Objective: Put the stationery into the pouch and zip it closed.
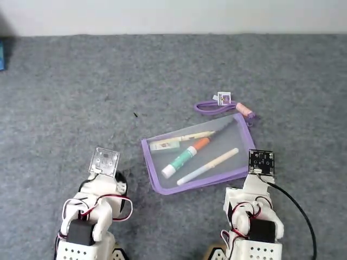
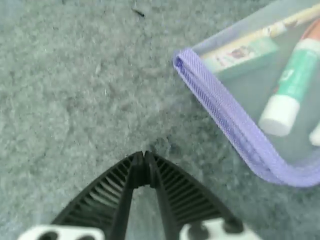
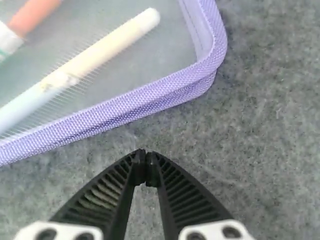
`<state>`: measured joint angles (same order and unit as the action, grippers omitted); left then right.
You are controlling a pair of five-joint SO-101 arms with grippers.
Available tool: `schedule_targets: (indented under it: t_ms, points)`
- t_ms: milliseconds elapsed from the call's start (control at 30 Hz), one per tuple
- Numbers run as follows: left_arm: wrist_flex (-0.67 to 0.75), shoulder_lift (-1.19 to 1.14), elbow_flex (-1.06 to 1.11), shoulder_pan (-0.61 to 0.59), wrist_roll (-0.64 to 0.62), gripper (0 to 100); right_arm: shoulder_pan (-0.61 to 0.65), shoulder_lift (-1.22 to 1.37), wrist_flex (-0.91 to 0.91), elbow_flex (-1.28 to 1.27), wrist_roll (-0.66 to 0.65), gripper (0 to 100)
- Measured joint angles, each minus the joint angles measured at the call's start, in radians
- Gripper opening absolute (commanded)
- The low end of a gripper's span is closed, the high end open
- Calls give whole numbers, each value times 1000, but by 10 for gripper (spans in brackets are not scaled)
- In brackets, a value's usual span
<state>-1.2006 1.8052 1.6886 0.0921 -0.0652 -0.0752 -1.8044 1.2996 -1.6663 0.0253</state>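
Observation:
A clear mesh pouch (image 1: 217,162) with purple trim lies flat in the middle of the grey carpet. Inside it I see a green and white marker (image 1: 181,158) with an orange cap, a cream pen (image 1: 209,166), a pencil (image 1: 191,135) and a small eraser (image 1: 164,144). A purple strap (image 1: 214,108) with a tag trails from its far right corner. My left gripper (image 2: 144,156) is shut and empty just off the pouch's (image 2: 220,102) left edge. My right gripper (image 3: 145,155) is shut and empty beside the pouch's (image 3: 150,100) near right corner.
Grey carpet (image 1: 81,86) covers the whole table, with open room to the left and behind the pouch. A small dark speck (image 1: 135,114) lies behind the pouch. A blue object (image 1: 2,54) sits at the far left edge.

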Motion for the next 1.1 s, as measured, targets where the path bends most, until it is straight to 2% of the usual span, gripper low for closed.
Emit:
schedule_targets:
  t_ms: [233,1100]
  points:
    - [-46,0,0,0,0,14,0,0,0,0,0,9]
    - [-46,0,0,0,2,14,0,0,0,0,0,9]
